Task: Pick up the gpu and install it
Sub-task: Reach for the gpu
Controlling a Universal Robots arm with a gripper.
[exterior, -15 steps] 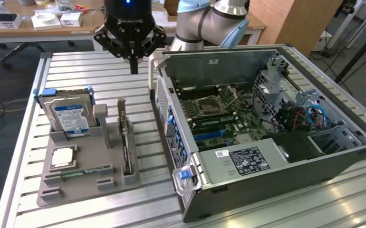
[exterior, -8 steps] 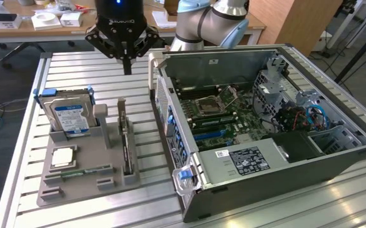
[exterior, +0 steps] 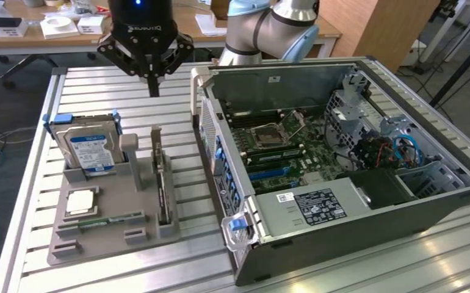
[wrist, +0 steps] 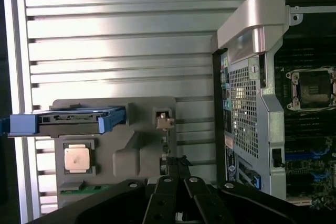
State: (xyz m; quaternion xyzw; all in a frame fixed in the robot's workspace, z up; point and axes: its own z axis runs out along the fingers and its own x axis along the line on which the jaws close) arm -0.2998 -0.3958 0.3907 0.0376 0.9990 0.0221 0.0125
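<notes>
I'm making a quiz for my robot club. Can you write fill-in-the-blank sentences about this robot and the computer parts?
1. The gripper hangs above the table, holding ____.
2. The gpu stands on edge in the ____ holder.
3. The hard drive wears a blue and ____ label.
4. The computer case lies with its side ____.
Missing words: nothing, gray, white, open.

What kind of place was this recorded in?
Likely a robotics lab or workshop: an open computer case on a slatted aluminium table, a grey parts fixture beside it, cluttered desks behind.
</notes>
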